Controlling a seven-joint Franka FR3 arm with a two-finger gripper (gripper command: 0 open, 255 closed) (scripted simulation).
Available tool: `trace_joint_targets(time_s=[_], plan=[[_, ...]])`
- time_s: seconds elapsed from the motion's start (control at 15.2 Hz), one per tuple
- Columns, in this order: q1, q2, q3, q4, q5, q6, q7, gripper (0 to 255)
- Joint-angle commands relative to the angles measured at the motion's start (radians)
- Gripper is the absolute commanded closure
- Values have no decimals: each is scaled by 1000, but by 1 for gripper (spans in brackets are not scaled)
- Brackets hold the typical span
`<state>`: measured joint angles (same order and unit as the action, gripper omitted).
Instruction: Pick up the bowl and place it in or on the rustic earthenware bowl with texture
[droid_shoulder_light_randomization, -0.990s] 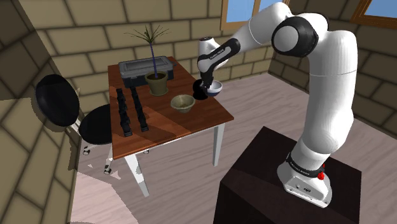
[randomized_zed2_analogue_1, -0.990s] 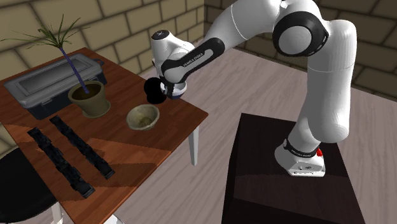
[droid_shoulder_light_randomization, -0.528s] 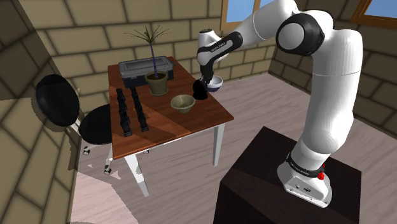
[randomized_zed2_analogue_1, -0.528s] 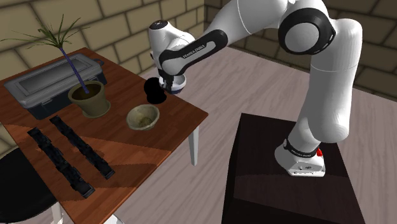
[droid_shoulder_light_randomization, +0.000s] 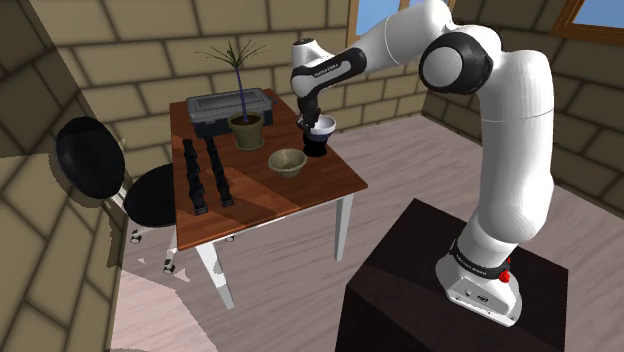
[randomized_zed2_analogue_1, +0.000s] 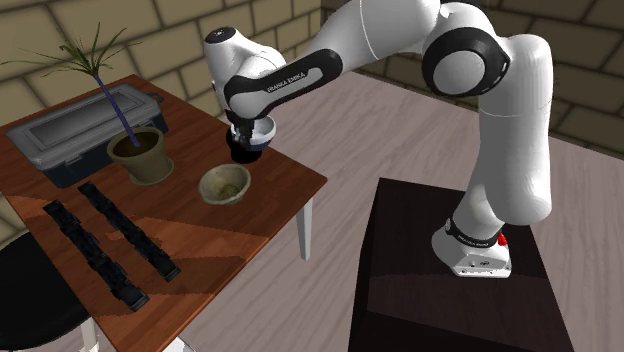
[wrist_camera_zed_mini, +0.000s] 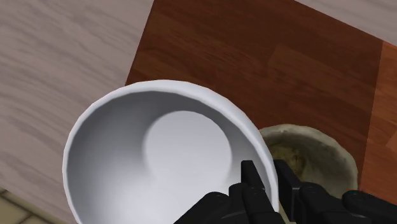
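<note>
Over the wooden table (droid_shoulder_light_randomization: 310, 185) in a stone-walled room, we hold the white bowl (wrist_camera_zed_mini: 159, 159) by its rim. The gripper (wrist_camera_zed_mini: 268, 179) is pinched across the wall, one finger inside and one outside, so its hollow faces up. It hangs above and just beside the rough beige bowl (wrist_camera_zed_mini: 312, 153), so we judge only a short sideways carry and a lowering are left.
</note>
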<state>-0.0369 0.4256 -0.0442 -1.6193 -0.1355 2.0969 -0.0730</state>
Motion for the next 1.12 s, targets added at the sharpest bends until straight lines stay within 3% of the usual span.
trace_joint_targets(time_s=[0.0, 0.33, 0.53, 1.06], plan=[[24, 48, 9, 79, -2, -36, 31, 255], [83, 199, 26, 343, -4, -158, 91, 255], [119, 332, 33, 579, -4, -266, 120, 255], [119, 347, 32, 496, -7, -169, 133, 255]])
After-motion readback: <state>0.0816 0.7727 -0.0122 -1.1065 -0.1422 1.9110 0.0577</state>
